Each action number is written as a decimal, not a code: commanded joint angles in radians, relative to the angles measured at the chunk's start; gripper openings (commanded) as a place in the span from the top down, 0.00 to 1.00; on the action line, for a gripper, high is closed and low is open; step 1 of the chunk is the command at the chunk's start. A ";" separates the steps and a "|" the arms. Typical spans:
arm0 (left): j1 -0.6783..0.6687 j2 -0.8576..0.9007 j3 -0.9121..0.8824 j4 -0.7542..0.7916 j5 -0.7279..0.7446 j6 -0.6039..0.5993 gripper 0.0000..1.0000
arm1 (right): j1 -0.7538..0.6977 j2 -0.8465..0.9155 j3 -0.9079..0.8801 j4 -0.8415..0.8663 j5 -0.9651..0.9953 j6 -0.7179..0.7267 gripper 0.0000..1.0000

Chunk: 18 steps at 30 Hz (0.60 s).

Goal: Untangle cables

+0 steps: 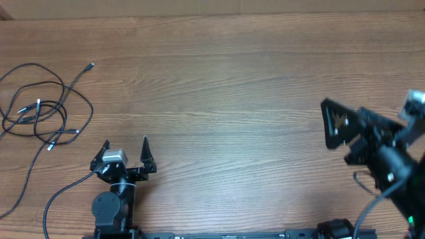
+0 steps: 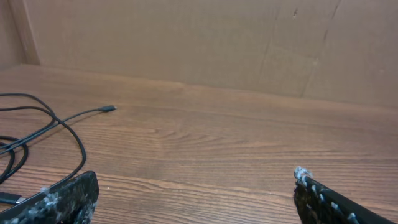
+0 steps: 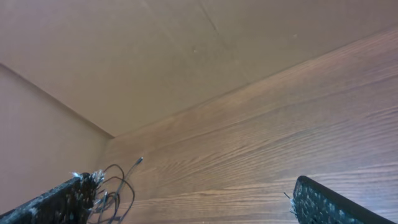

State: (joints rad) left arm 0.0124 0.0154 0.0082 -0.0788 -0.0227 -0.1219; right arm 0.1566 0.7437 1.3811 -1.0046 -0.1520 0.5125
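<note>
Notably, with left claw (image 1: pixel 126 141) and right claw (image 3: pixel 193 182) both spread apart and empty, several overlapped cables (image 1: pixel 40 113) lie loose on the table, so the tangle is not being tightened.

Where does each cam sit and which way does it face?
Overhead: above the table, looking straight down; shows cables far left, left gripper open, right arm at the right edge.
Left wrist: low over the table, facing the back wall; own fingers in the bottom corners.
Right wrist: on the right arm, tilted, facing across the table toward the cables; right gripper open, fingers in the bottom corners.
Shared: all three see the cables' loose plug end.
</note>
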 commanded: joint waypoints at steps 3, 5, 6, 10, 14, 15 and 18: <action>-0.006 -0.011 -0.003 0.001 -0.003 0.021 0.00 | -0.004 -0.150 -0.097 0.002 0.005 -0.002 0.00; -0.006 -0.011 -0.003 0.001 -0.003 0.021 0.00 | -0.005 -0.205 -0.160 0.000 0.005 -0.002 0.00; -0.006 -0.011 -0.003 0.001 -0.003 0.021 0.00 | -0.005 -0.224 -0.185 0.000 0.005 -0.002 0.00; -0.006 -0.011 -0.003 0.001 -0.003 0.021 0.00 | -0.005 -0.298 -0.304 0.000 0.005 -0.002 0.00; -0.006 -0.011 -0.003 0.001 -0.003 0.021 0.00 | -0.006 -0.377 -0.456 0.000 0.005 -0.002 0.00; -0.006 -0.011 -0.003 0.001 -0.003 0.021 0.00 | -0.006 -0.396 -0.497 0.000 0.005 -0.002 0.00; -0.006 -0.011 -0.003 0.001 -0.003 0.021 0.01 | -0.006 -0.452 -0.614 0.000 0.005 -0.002 0.00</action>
State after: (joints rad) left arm 0.0124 0.0154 0.0082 -0.0784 -0.0227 -0.1196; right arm 0.1566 0.3500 0.8684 -1.0058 -0.1520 0.5125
